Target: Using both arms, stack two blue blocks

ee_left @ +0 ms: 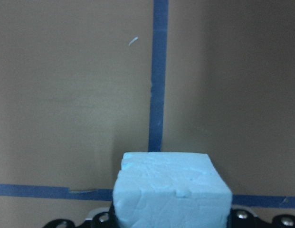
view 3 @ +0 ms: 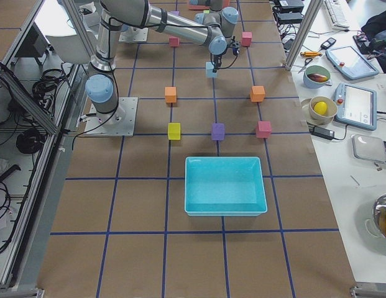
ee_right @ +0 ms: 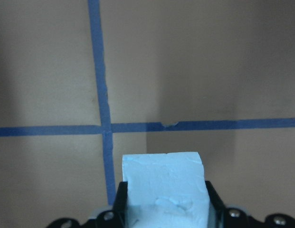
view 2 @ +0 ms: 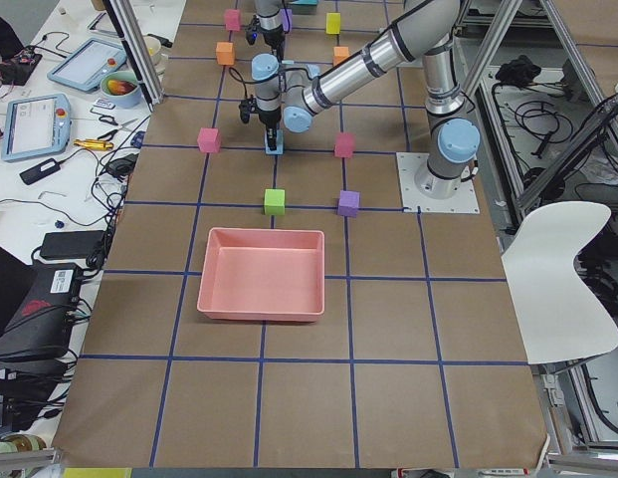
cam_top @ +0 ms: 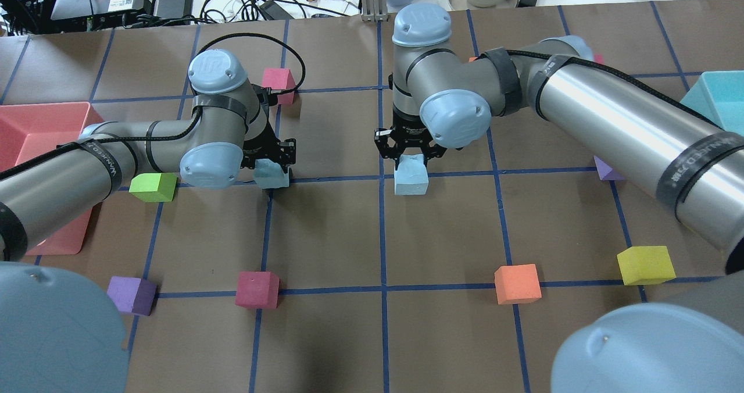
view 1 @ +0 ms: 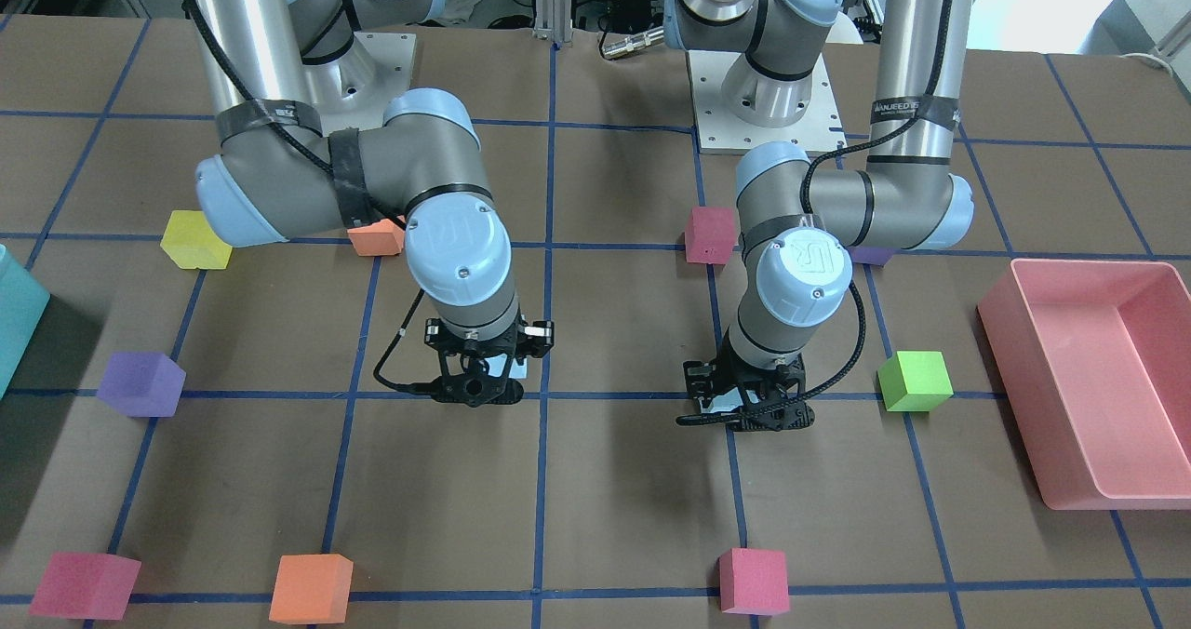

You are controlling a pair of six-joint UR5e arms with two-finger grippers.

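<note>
While low, left jaws tight on one blue block (cam_top: 272,176), right jaws on another blue block (cam_top: 411,179).

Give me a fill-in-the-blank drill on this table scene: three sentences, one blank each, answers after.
1. The foam block between the right gripper's fingers is ___ in colour.
2. The bin nearest the green cube is ___.
3. A second blue block sits at the left gripper, apart from the first, so the two are not yet ___.
Answers: blue; pink; stacked.
</note>
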